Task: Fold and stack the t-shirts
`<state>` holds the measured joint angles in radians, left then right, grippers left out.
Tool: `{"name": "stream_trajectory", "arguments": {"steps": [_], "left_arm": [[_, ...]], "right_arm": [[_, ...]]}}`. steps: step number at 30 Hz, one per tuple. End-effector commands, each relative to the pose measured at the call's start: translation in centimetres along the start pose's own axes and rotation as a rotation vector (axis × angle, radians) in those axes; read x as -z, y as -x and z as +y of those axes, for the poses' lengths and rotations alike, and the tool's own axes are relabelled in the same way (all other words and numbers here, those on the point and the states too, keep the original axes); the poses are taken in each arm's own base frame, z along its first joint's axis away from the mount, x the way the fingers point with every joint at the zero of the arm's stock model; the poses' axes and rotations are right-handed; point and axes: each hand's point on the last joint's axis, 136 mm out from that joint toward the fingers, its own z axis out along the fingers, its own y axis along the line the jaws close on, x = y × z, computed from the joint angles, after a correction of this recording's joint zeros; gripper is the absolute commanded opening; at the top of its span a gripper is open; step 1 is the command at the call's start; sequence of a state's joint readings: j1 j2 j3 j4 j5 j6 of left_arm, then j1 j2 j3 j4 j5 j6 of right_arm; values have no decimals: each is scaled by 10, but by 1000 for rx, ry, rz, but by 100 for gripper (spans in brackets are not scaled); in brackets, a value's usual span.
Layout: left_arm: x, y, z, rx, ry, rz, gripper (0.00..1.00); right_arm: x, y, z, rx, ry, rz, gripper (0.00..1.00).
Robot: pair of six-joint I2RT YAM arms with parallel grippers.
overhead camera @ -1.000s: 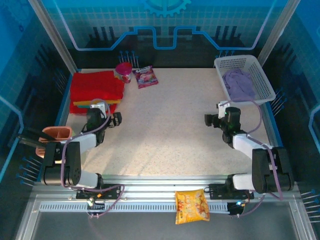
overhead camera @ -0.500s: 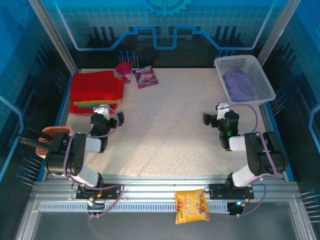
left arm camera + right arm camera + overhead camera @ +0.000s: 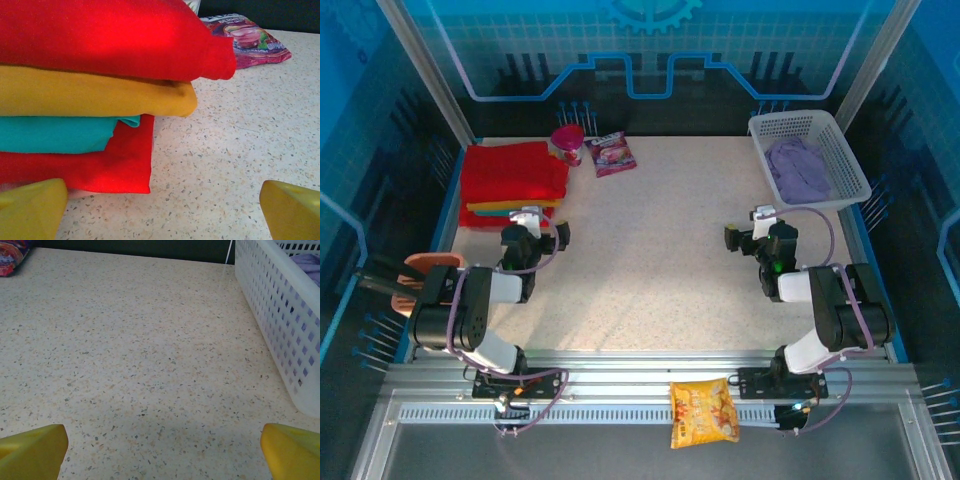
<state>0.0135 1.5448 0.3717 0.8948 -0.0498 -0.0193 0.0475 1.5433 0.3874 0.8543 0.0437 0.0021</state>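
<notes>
Bearing blurred lettering, purple packet (image 3: 247, 40) lies near t-shirts (image 3: 100, 75).

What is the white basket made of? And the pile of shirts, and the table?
White basket: looks like hard plastic, smooth, moulded with rows of little square holes.
Folded t-shirts: soft matte cloth, probably knit, with rounded fold edges that sag.
Table: pale speckled top, like stone or laminate; I can't tell which.

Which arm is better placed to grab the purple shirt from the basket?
Probably right. The right pincer, open, sits near the white basket holding the lilac shirt; the left pincer is across the table by the folded stack.
</notes>
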Motion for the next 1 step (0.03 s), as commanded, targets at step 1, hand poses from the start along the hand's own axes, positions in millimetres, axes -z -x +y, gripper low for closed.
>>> {"name": "stream_trajectory", "arguments": {"steps": [1], "left_arm": [[-3,7,-7,-22,-33,-13,99]], "right_arm": [[-1,15,4,24,8,-46,100]]}}
